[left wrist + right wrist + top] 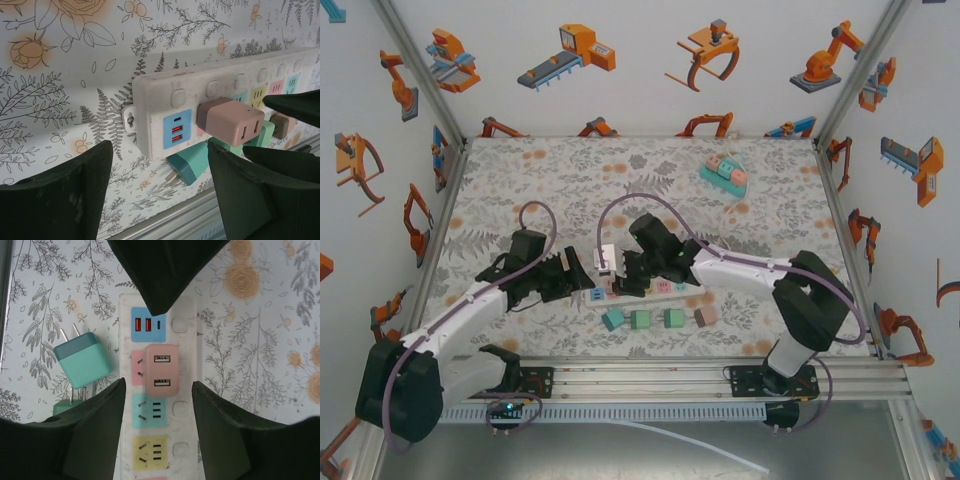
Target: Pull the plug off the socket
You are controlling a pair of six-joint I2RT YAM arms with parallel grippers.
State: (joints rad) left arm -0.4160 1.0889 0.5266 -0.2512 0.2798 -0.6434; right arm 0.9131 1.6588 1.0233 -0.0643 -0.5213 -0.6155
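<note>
Pink plug (161, 370) sits in strip's (175, 342) pink socket (137, 367); R pincer (158, 385) apart astride it, L pincer (160, 150) apart nearby.

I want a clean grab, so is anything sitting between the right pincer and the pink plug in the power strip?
Nothing visible does. The pink plug, seated in the power strip, lies in the gap between the open fingers of the right pincer. The loose teal plug lies beside the strip, outside that gap.

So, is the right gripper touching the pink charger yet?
Apart. The right wrist view shows the right gripper open around the pink charger, with bare power strip visible between each finger and the charger.
</note>
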